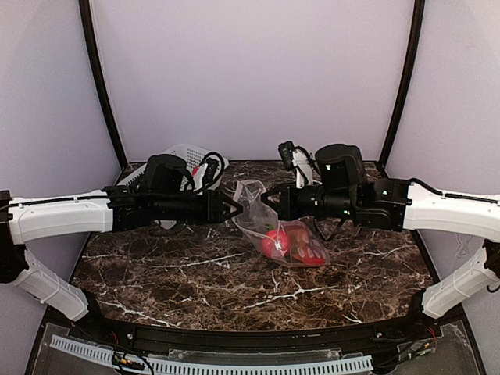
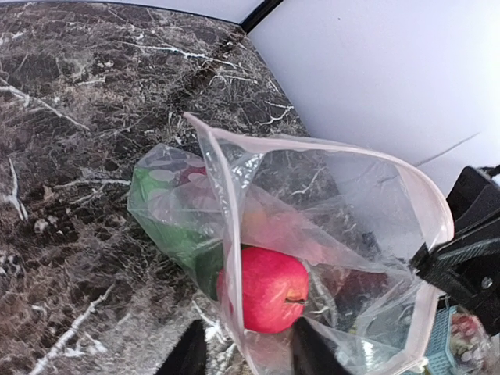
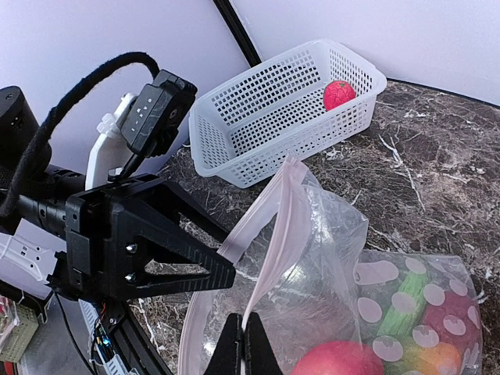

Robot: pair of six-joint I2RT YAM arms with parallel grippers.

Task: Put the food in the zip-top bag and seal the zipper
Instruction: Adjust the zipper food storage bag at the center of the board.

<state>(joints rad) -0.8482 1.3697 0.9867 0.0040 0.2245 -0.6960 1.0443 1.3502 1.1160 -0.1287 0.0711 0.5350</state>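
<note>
Right wrist: right jaws pinch shut on the zipper (image 3: 275,226); left jaws part-open astride it; basket (image 3: 266,133) beyond.

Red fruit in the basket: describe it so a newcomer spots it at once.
Find the white lattice basket at the table's back, behind the left arm. One round red fruit sits inside at one end. Unlike the other food, it is not in the dotted bag.

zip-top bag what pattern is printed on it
White dots on the clear plastic of the zip-top bag, clearest in the right wrist view.
</note>
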